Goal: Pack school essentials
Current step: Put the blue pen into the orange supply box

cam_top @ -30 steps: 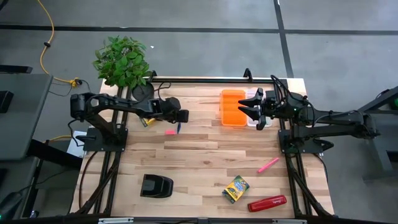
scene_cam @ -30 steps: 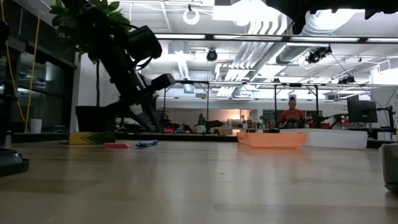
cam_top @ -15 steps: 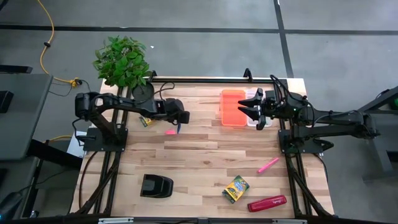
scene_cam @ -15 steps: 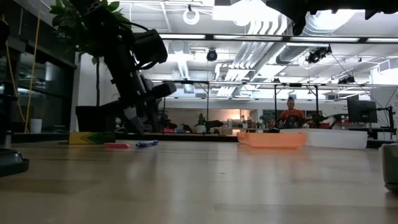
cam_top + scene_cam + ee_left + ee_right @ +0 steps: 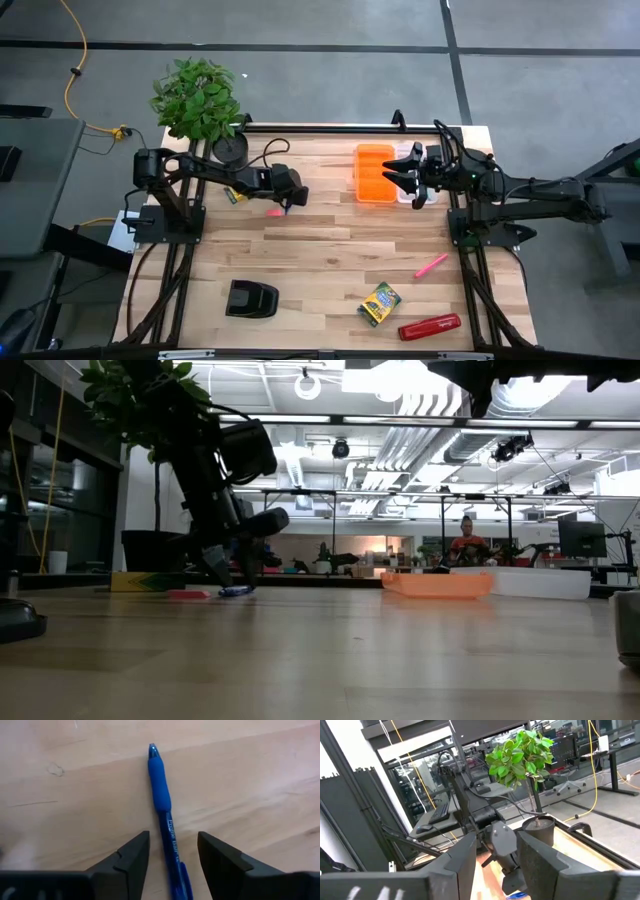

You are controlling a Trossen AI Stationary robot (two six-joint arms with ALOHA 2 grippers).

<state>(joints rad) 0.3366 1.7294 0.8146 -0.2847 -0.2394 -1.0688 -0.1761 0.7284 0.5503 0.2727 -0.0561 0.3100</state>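
Left tool (image 5: 170, 857) shifted forward and lowered over blue pen (image 5: 164, 815), fingers now spread astride barrel, nothing gripped. Pen flat on tabletop (image 5: 330, 250). Right tool (image 5: 408, 173) parked over orange tray (image 5: 372, 160), part-open, empty. Risk: pen rolled aside if closure off-centre.

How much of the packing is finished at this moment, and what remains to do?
Done: nothing visibly packed; the orange tray looks empty. In hand: the left gripper is open astride the blue pen, not yet gripping. Left: pink eraser, pink pen, and both crayon boxes. The right gripper waits over the tray.
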